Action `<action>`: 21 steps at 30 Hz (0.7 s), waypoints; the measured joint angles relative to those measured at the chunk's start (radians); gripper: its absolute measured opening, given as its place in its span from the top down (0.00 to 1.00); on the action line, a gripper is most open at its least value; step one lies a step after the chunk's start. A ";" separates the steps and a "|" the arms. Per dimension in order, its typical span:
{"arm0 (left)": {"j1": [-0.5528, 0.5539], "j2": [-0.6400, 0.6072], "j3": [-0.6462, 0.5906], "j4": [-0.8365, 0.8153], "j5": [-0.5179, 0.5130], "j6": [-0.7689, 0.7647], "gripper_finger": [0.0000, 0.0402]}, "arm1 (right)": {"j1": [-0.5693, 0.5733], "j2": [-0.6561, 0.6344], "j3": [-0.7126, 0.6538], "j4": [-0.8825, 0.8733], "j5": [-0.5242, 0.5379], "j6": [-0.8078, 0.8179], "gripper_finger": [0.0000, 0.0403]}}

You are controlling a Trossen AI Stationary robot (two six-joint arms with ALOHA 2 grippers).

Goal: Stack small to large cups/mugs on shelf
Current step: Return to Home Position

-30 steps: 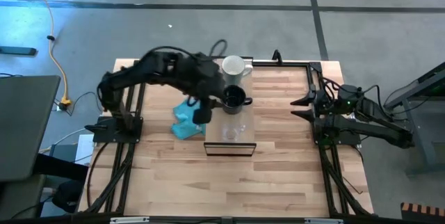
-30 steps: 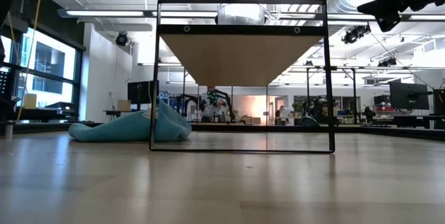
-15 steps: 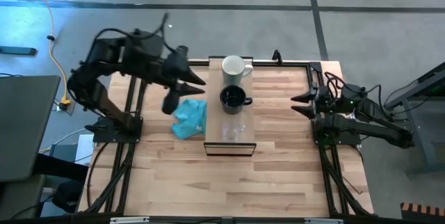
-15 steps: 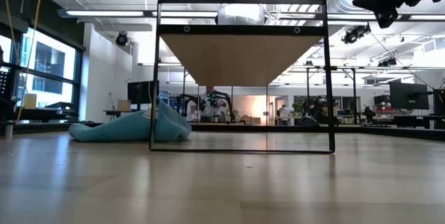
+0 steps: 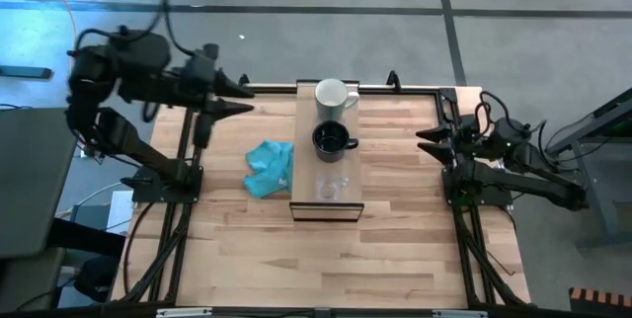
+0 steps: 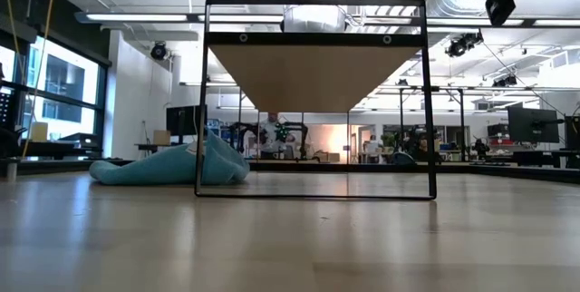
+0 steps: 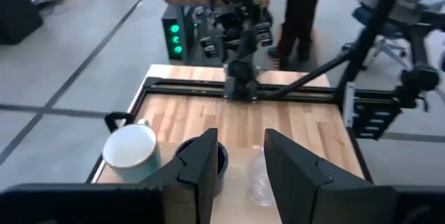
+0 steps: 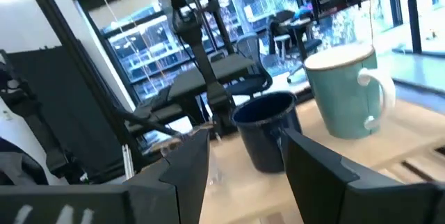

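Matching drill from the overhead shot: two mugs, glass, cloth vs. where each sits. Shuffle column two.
Things
A. large mug
B. black mug
C. glass cup
D. teal cloth

Places
1. middle of the shelf
2. on the tabletop, beside the shelf
3. shelf end toward the top of the high view
4. shelf end toward the bottom of the high view

Pairs: A-3, B-1, C-4, D-2

Bright ceiling strip lights [image 6: 136,17] glare above the evenly lit table [image 5: 395,249].
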 joint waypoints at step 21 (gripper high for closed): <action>0.000 -0.347 -0.333 0.296 0.162 0.153 0.74 | 0.000 0.000 0.000 0.125 0.000 -0.139 0.57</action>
